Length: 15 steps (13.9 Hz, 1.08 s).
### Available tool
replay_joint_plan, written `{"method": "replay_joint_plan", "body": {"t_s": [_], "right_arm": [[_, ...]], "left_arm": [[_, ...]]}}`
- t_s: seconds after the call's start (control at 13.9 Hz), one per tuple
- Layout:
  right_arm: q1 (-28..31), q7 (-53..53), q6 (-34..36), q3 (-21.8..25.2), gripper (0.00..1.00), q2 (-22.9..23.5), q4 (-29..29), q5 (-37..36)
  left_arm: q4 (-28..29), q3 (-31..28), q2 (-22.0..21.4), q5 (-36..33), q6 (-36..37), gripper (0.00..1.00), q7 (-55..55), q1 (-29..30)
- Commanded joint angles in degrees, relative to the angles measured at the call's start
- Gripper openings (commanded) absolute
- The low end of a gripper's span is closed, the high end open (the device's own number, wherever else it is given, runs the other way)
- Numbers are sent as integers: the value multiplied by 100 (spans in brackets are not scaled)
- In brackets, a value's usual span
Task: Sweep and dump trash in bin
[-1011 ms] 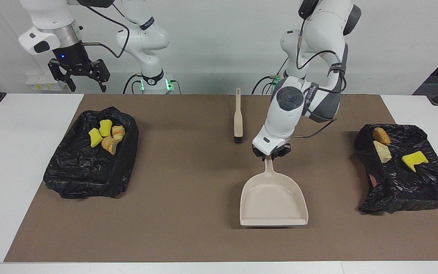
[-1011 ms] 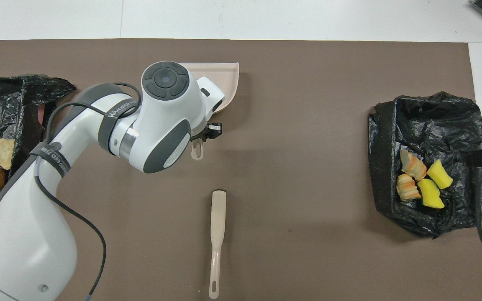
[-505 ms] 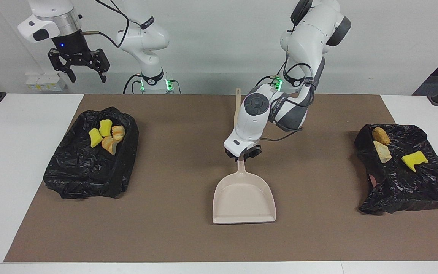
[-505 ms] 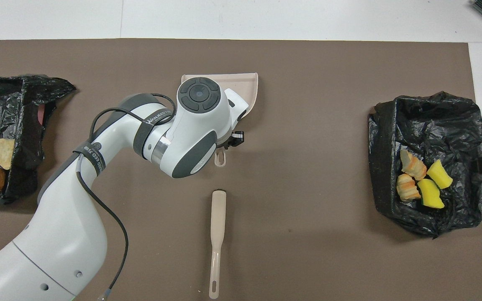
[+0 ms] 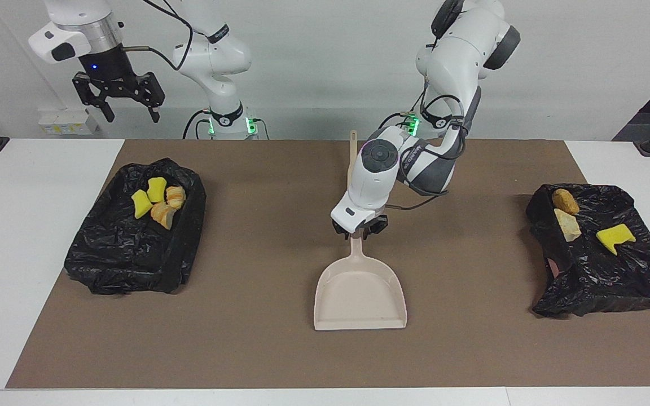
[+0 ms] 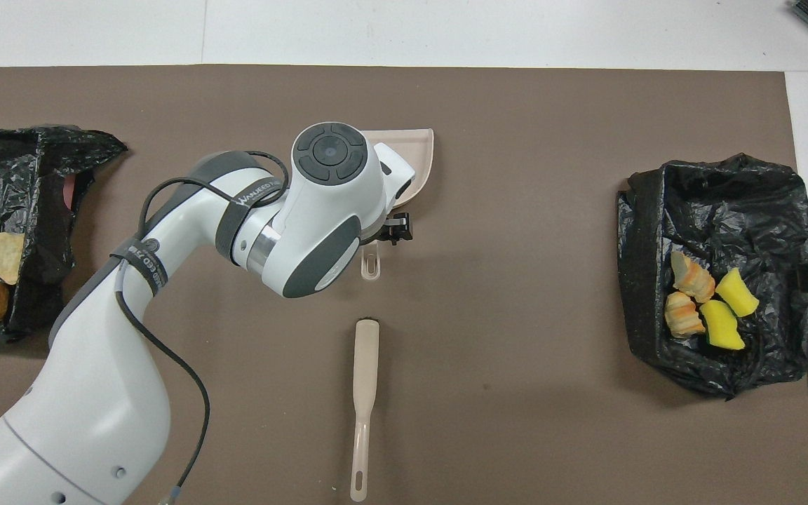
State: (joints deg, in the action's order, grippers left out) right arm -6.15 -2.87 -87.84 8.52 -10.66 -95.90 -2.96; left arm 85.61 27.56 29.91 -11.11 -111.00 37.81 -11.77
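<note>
Beige dustpan flat on brown mat, mid-table, open mouth pointing away from robots, handle toward them. Left gripper low over handle end, fingers either side of it; grip not discernible. Brush lying nearer robots than dustpan, in full view from overhead. Right gripper raised high at right arm's end, fingers spread, nothing in it. Black-bagged bin at right arm's end with four scraps, yellow and orange. Second black-bagged bin at left arm's end with three scraps.
</note>
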Motion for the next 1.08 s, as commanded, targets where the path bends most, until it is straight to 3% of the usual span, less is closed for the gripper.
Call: {"method": "replay_joint_plan", "body": {"t_s": [0.0, 0.14, 0.43, 0.65, 0.79, 1.01], "right_arm": [[35, -117, 65, -25, 100, -68, -51, 14], [35, -117, 65, -25, 100, -68, -51, 14], [35, -117, 65, -25, 100, -68, -51, 14], [35, -117, 65, -25, 100, -68, -51, 14], [35, -117, 65, -25, 100, -68, -51, 14], [35, -117, 65, -25, 100, -68, -51, 14]], "left_arm": [[456, -319, -836, 30, 367, 100, -63, 34], [544, -644, -1302, 39, 543, 100, -482, 52], [1089, -1505, -2637, 223, 1009, 100, -1685, 87], [1037, -2199, -3297, 872, 1685, 100, -2898, 174], [932, -2683, -3623, 1128, 2167, 100, -3567, 175], [424, -3045, -3642, 1068, 2775, 100, -4148, 279]]}}
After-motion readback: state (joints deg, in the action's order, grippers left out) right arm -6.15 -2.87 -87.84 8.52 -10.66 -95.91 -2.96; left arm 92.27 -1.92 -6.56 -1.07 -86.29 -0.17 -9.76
